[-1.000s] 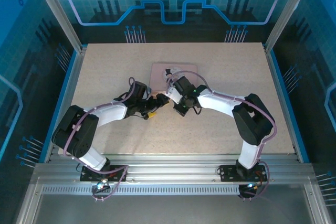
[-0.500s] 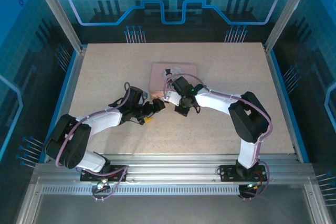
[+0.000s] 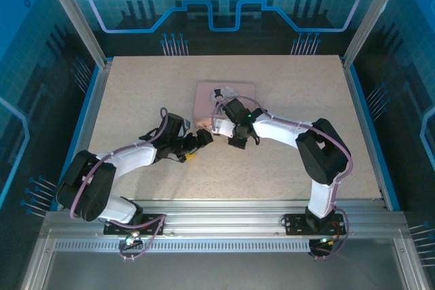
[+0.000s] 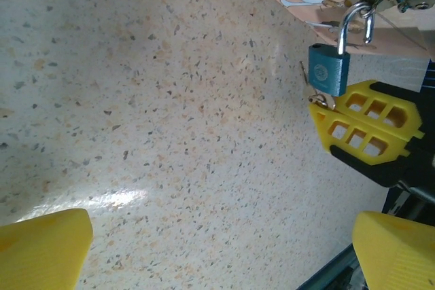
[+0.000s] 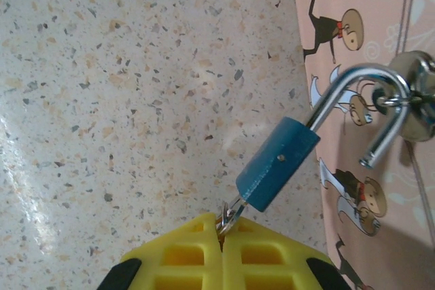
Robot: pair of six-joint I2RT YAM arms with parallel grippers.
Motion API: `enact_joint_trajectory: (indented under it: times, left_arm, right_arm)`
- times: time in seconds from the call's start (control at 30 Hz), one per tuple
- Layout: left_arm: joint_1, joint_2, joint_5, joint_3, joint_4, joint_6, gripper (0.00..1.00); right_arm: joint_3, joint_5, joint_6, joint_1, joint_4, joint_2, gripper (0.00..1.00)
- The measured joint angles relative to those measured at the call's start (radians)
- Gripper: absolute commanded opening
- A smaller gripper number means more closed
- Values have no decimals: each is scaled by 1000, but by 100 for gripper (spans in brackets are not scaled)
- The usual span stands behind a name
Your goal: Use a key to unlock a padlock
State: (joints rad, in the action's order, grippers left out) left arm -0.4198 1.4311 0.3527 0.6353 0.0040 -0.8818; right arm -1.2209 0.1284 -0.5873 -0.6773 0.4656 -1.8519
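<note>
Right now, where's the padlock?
In the right wrist view, the padlock sits ahead of the shut right gripper, at the edge of the pink box, its shackle hooked through a metal ring there.

The tiny silvery metal key shows between the closed right gripper and the padlock, and the pink cartoon-printed box runs off the right wrist view's edge.

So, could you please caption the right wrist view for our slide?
Shut right gripper holds the key in the open-shackled blue padlock.
</note>
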Motion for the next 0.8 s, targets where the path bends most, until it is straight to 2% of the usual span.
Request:
enact_joint_trajectory:
  times: [0.33,0.8]
  left_arm:
    - [0,-24,3,-19,-1,2,99]
    - [0,-31,3,-51,0,2,99]
  right_arm:
    - [2,-3,-90,30,1,11,0]
    - [37,41,-253,57,-127,11,0]
